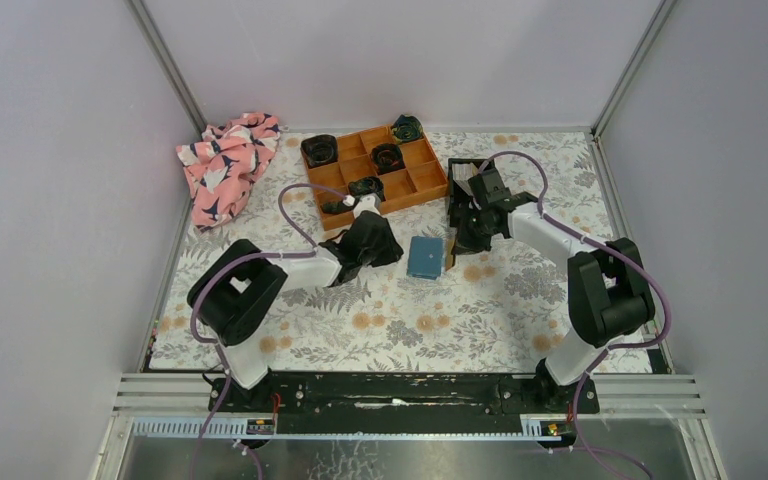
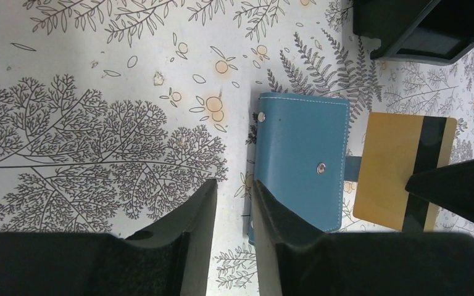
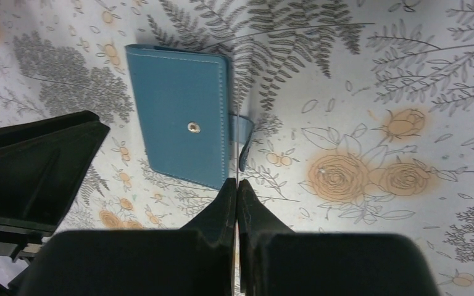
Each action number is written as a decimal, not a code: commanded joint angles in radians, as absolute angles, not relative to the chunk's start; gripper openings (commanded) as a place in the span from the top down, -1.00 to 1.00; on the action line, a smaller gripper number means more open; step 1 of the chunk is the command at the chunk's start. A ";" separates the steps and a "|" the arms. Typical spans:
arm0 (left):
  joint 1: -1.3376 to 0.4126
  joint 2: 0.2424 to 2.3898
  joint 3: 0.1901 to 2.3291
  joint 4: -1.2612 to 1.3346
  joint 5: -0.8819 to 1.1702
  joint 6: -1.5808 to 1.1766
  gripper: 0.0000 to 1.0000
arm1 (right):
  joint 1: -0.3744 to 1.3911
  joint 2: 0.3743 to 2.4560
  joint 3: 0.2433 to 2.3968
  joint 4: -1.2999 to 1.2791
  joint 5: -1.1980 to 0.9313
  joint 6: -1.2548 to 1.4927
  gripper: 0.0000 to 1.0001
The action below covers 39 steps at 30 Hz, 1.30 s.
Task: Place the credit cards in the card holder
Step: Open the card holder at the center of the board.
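The teal-blue card holder [image 1: 424, 257] lies closed and flat on the floral cloth; it also shows in the left wrist view [image 2: 302, 160] and the right wrist view [image 3: 179, 123]. My right gripper [image 1: 457, 245] [image 3: 237, 184] is shut on a credit card, seen edge-on as a thin line [image 3: 239, 142] beside the holder's snap tab. In the left wrist view the card [image 2: 395, 166] is gold with a black stripe, hanging just right of the holder. My left gripper [image 1: 395, 252] [image 2: 234, 185] is narrowly open and empty at the holder's left edge.
A small black bin [image 1: 463, 175] stands behind the right gripper and shows in the left wrist view [image 2: 419, 24]. An orange compartment tray [image 1: 375, 165] with dark items is at the back, and a pink patterned cloth [image 1: 228, 160] is at the back left.
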<state>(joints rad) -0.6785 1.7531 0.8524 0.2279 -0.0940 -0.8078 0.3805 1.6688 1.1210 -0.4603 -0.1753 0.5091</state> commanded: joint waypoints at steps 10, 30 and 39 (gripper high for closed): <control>-0.681 1.802 0.905 0.234 -0.064 -0.767 0.36 | 0.325 1.628 1.042 -0.405 -0.291 0.483 1.00; -0.681 1.853 0.902 0.260 -0.027 -0.742 0.41 | 0.269 1.617 0.890 -0.118 -0.530 0.590 1.00; -0.681 1.869 0.901 0.265 -0.023 -0.742 0.43 | 0.259 1.635 0.867 -0.062 -0.558 0.606 1.00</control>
<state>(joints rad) -0.6788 1.8366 0.8845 0.2447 -0.0334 -0.7670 0.2676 1.6562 0.8742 -0.1162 -0.5175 0.5911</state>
